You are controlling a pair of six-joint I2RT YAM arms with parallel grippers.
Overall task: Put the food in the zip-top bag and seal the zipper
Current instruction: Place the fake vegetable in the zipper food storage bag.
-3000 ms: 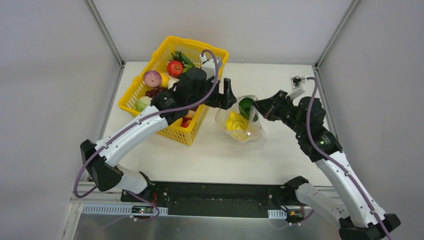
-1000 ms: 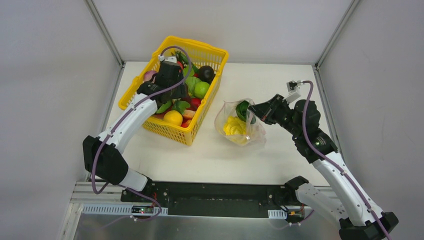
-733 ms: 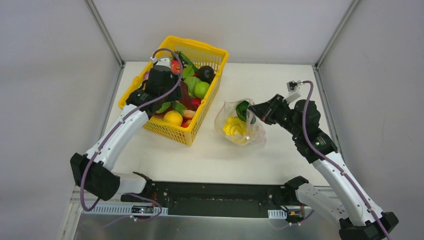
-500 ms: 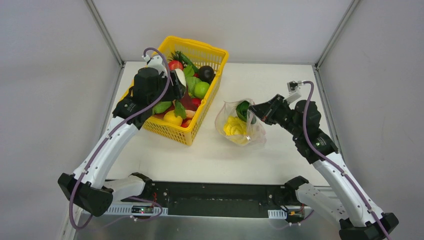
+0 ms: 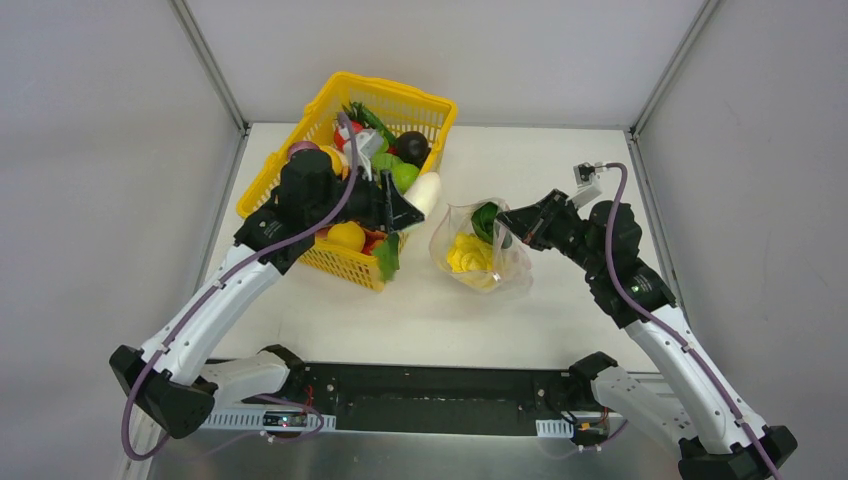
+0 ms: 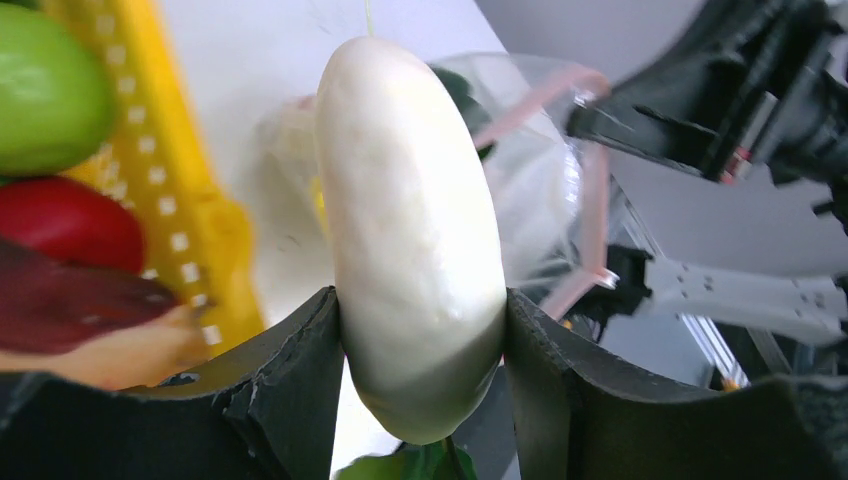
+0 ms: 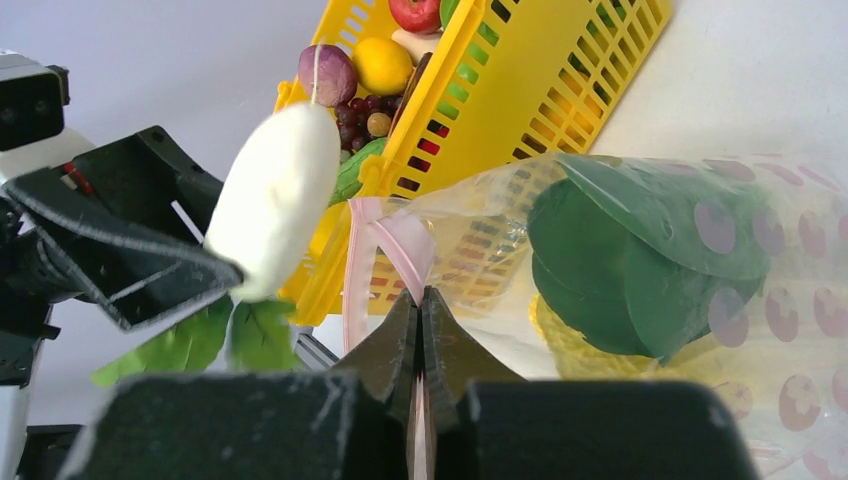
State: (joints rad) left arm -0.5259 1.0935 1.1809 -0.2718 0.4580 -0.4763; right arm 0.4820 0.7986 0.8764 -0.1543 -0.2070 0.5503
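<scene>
My left gripper (image 5: 408, 203) is shut on a white radish (image 5: 422, 191) with green leaves, held in the air over the yellow basket's right rim, a short way left of the zip-top bag (image 5: 507, 266). In the left wrist view the radish (image 6: 415, 220) fills the gap between both pads. The clear bag hangs from my right gripper, holding a yellow cabbage (image 5: 467, 252) and a dark green leafy piece (image 5: 488, 216). My right gripper (image 7: 421, 300) is shut on the bag's pinkish zipper (image 7: 384, 235), holding the mouth up toward the basket.
The yellow mesh basket (image 5: 437, 106) stands at the back left with more food: a lime (image 5: 404, 176), a dark round fruit (image 5: 412, 146), a lemon (image 5: 346, 236) and a purple onion (image 7: 327, 74). Grey walls close in both sides.
My left arm has lifted the white radish out of the basket and swung it right toward the bag's mouth. The right gripper and the bag have stayed put.
</scene>
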